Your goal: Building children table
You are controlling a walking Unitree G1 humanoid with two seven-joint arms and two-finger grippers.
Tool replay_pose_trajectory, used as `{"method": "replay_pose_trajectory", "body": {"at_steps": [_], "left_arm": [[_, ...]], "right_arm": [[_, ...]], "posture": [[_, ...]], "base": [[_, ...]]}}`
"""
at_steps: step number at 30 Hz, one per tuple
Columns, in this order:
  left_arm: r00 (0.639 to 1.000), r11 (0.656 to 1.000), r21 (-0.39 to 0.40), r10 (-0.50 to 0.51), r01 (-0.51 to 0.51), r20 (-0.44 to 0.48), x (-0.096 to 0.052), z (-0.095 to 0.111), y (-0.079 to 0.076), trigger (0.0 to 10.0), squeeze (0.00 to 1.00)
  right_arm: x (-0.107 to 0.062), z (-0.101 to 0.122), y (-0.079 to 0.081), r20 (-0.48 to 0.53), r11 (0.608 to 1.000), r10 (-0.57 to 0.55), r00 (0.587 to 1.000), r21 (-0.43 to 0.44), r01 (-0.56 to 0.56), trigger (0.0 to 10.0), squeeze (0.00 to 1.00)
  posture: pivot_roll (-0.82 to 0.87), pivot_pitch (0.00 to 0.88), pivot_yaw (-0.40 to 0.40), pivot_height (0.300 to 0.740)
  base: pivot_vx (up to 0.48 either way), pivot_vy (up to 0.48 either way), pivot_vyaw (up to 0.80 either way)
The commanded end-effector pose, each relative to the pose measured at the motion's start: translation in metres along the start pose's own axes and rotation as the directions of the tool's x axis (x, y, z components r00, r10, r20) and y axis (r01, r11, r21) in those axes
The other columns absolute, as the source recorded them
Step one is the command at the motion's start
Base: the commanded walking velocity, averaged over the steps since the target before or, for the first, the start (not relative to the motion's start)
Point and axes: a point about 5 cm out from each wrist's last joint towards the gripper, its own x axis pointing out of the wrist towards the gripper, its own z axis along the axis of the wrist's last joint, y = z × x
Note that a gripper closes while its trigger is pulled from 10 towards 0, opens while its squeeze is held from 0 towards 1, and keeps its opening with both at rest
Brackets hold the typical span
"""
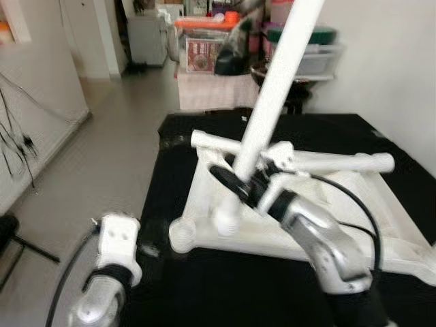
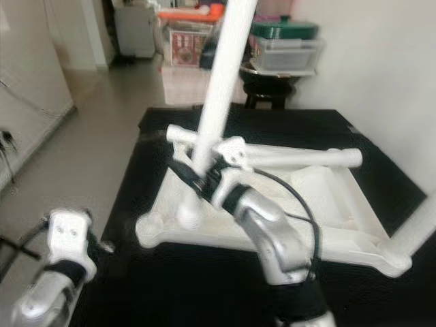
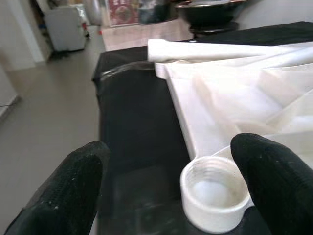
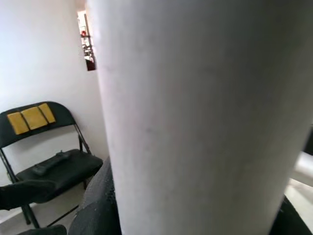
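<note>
Tabletop (image 1: pixel 320 225), white plastic and upside down, lies across the centre and lower right of the frame on the black desk (image 1: pixel 177 286), with a threaded leg socket (image 1: pixel 182 237) at its near-left corner. The right gripper (image 1: pixel 238 182), mid-frame, has its fingers closed around a long white table leg (image 1: pixel 276 88), whose long axis rises steeply from the grip toward the upper centre of the frame, leaning slightly right. The leg's lower end (image 1: pixel 228 221) hangs just right of and slightly above that corner socket, so the coming move likely turns on bringing this end over the socket and standing the leg upright before screwing it in. The right arm is clearly the nearer one for this. The left gripper (image 3: pixel 171 196) waits at the lower left with its fingers (image 3: pixel 68 191) spread apart, empty, the open socket sitting between them in the wrist view.
</note>
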Motion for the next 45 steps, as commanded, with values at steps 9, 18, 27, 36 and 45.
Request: {"method": "replay_pose_trajectory", "body": {"at_steps": [9, 18, 27, 36, 45], "left_arm": [[0.998, 1.0, 0.011, 0.029, -0.029, -0.05, -0.004, -0.006, 0.005, 10.0, 0.0], [0.997, 0.999, 0.021, 0.045, -0.043, -0.066, -0.005, -0.007, 0.006, 10.0, 0.0], [0.997, 0.998, 0.048, 0.034, -0.031, -0.068, -0.006, -0.005, 0.006, 10.0, 0.0], [0.993, 0.998, 0.057, 0.017, -0.011, -0.115, -0.022, -0.006, -0.003, 10.0, 0.0], [0.97, 0.978, -0.002, -0.205, 0.206, -0.134, -0.04, -0.001, -0.031, 10.0, 0.0]], "right_arm": [[0.005, 0.006, 0.007, 0.021, 0.998, 0.06, 0.998, -0.009, -0.06, 10.0, 0.0], [0.008, 0.008, 0.003, 0.025, 0.998, 0.059, 0.998, -0.016, -0.058, 10.0, 0.0], [0.01, 0.009, 0.006, 0.026, 0.997, 0.077, 0.997, -0.019, -0.077, 10.0, 0.0], [0.012, 0.014, 0.004, -0.005, 0.985, 0.16, 0.987, -0.067, -0.16, 10.0, 0.0], [0.034, 0.021, 0.003, 0.003, 0.959, 0.282, 0.96, -0.04, -0.281, 10.0, 0.0]], "posture": [[0.0, 0.025, -0.045, 0.74], [0.0, 0.027, -0.047, 0.74], [0.02, 0.038, -0.041, 0.74], [0.04, 0.074, -0.044, 0.74], [0.05, 0.138, -0.052, 0.74]], "base": [[0.0, 0.0, 0.0], [0.0, 0.0, 0.0], [0.0, 0.213, 0.0], [0.0, 0.0, 0.0], [0.0, 0.0, 0.0]]}}
